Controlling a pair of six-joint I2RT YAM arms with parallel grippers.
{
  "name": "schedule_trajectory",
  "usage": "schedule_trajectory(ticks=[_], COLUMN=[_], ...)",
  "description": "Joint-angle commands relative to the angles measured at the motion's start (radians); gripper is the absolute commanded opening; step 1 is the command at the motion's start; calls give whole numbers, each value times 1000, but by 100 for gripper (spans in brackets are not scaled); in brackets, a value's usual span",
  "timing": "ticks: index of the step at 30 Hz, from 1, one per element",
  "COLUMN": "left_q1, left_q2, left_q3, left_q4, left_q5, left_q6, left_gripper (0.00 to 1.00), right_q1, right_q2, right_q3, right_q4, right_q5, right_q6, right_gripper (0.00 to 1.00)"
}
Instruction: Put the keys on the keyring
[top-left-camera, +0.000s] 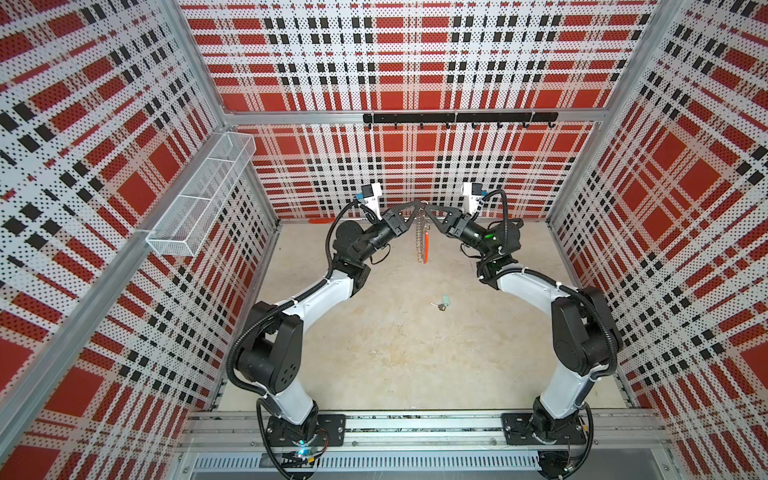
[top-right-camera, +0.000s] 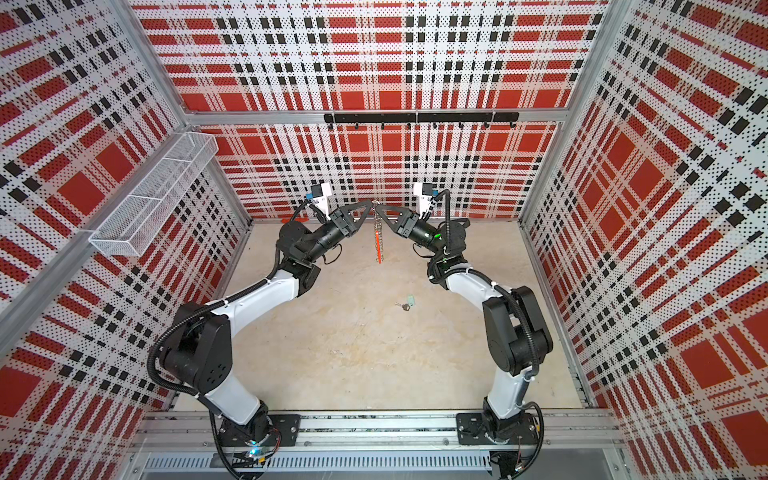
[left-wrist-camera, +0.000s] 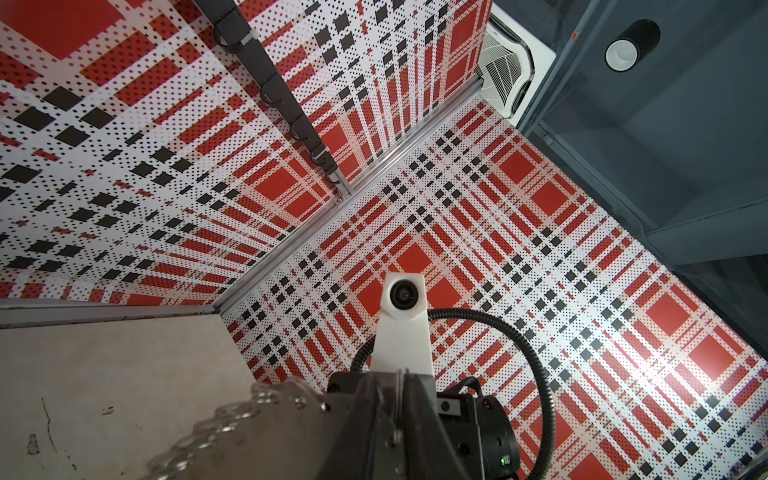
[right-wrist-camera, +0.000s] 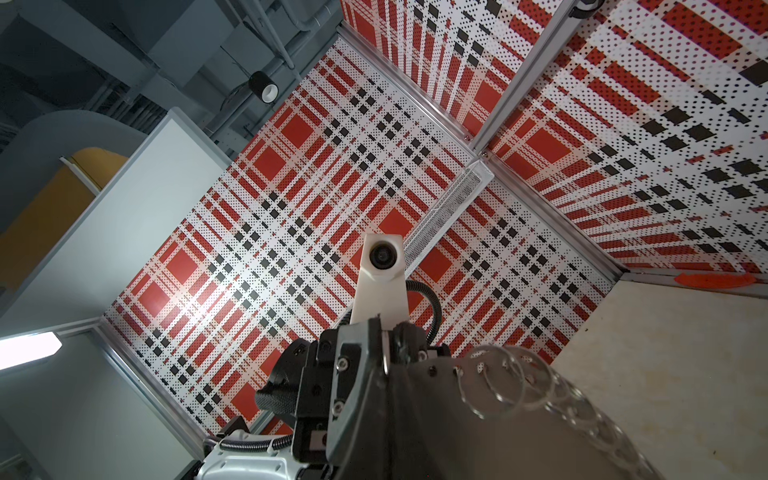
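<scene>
The keyring hangs edge-on high over the back of the table, its orange-red arc and silver wire clips pointing down; it shows in both top views. My left gripper and right gripper meet tip to tip at its top. In the left wrist view the jaws are part open around a thin silver wire, with the grey keyring beside them. The right wrist view shows the jaws shut on a wire clip, the keyring running off to one side. The keys, a small silver key with a mint tag, lie on the table below, apart from both grippers.
A white wire basket hangs on the left wall. A black hook rail runs along the back wall. A small orange-red strip lies at the foot of the back wall. Both arms arch inward from the front rail.
</scene>
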Motion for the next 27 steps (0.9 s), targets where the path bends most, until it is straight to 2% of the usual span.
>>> schedule_trajectory(ticks=[1, 11, 13, 15, 18, 20, 23, 27], left_q1=[-6, -8, -10, -12, -12, -12, -12, -10], left_q2=[8, 15, 14, 7, -8, -20, -33, -37], left_q3=[29, 35, 34, 30, 20, 15, 4, 4], left_q4=[28, 28, 28, 28, 28, 28, 28, 32], left_q5=[16, 23, 25, 25, 13, -3, -29, -25], left_q6=[3, -2, 0, 1, -3, -9, -27, -43], left_gripper=[17, 19, 14, 0, 0, 0, 0, 0], right_q1=[10, 11, 12, 12, 12, 10, -9, -63], right_q2=[-10, -25, -27, -29, -35, -44, -73, -130], right_q3=[36, 31, 27, 27, 22, 13, -22, -87], right_q4=[64, 46, 46, 45, 38, 36, 30, 1], right_q5=[-7, -8, -5, -5, 4, 15, 33, 48], right_q6=[21, 8, 8, 8, 10, 11, -2, -24], right_gripper=[0, 0, 0, 0, 1, 7, 25, 31])
